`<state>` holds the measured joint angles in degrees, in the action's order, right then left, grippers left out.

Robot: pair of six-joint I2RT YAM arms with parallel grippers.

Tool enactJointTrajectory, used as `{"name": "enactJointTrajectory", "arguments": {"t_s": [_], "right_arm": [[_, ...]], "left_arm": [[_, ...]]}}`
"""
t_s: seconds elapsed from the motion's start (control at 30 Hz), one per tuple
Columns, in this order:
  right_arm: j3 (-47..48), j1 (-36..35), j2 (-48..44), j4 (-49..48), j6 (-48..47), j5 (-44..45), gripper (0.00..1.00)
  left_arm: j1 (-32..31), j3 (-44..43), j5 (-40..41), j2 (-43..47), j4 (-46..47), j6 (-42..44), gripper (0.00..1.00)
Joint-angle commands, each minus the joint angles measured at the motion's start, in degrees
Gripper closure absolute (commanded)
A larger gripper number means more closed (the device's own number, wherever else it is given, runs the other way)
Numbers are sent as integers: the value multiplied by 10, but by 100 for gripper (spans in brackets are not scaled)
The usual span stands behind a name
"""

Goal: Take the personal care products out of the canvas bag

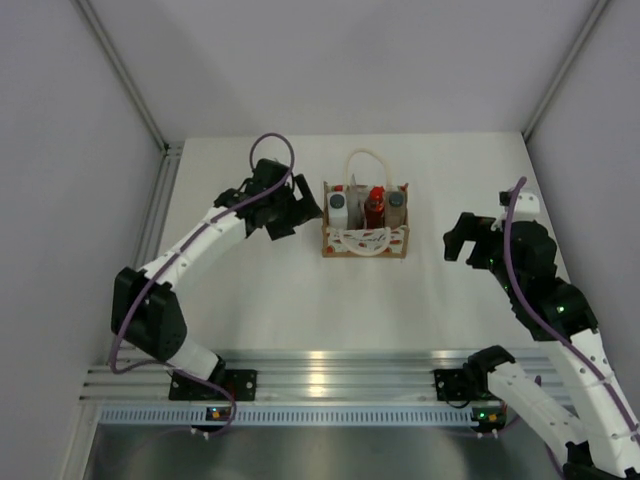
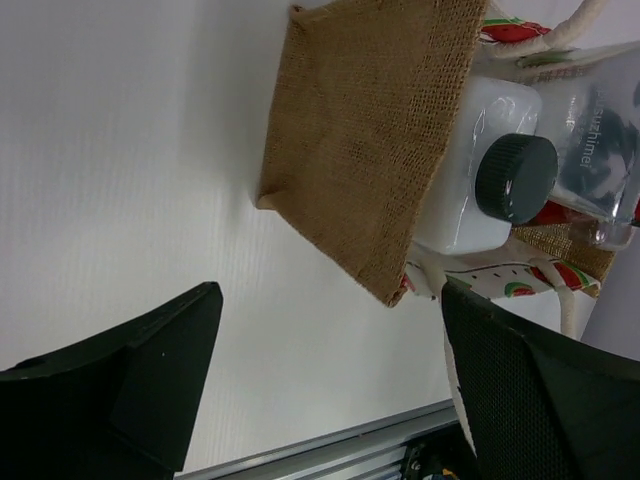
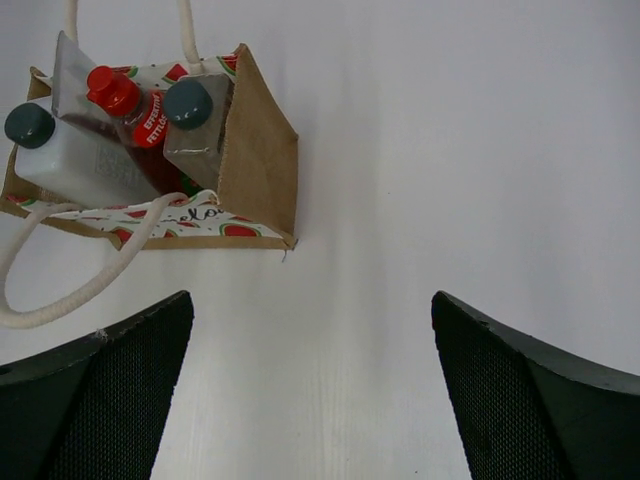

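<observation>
The canvas bag (image 1: 365, 243) stands upright at the table's middle back, with a watermelon-print front panel and white rope handles. Three bottles stand inside it: a white one with a dark cap (image 1: 339, 208), a red one (image 1: 375, 206) and a pale grey one with a dark cap (image 1: 396, 208). My left gripper (image 1: 303, 214) is open and empty just left of the bag; its view shows the bag's tan side (image 2: 370, 130) and the white bottle (image 2: 465, 200). My right gripper (image 1: 458, 240) is open and empty, a little right of the bag (image 3: 262, 160).
An aluminium rail (image 1: 320, 375) runs along the near edge between the arm bases. White walls enclose the table on the left, back and right. One rope handle (image 3: 60, 290) of the bag hangs out over its front.
</observation>
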<state>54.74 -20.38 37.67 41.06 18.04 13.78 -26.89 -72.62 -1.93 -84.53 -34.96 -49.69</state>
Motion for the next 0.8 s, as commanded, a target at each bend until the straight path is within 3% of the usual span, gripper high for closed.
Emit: {"name": "enactJointTrajectory", "arguments": {"t_s": [0.0,0.17,0.23,0.37,0.47,0.53,0.57,0.67,0.77], "right_arm": [[5,3,2,-26,-5,-27,1],[1,3,7,-26,-13,-40,1],[0,3,8,-26,-14,-40,0],[2,3,16,-28,-7,-51,1],[15,3,32,-34,-5,-71,0],[22,3,40,-41,-4,-89,0],[26,3,44,-46,-4,-114,0],[44,2,65,-77,-1,-185,1],[63,-5,96,-114,6,-247,0]], "left_arm": [[-19,-69,-33,-66,34,-2,8],[-54,-82,-6,-89,59,6,14],[-66,-81,8,-92,59,6,25],[-69,-53,42,-92,59,-1,28],[-69,-36,63,-89,59,1,38],[-69,-33,69,-91,58,6,39],[-69,-33,72,-92,59,7,53],[-69,-29,83,-99,59,12,56],[-69,-23,90,-99,59,13,75]]}}
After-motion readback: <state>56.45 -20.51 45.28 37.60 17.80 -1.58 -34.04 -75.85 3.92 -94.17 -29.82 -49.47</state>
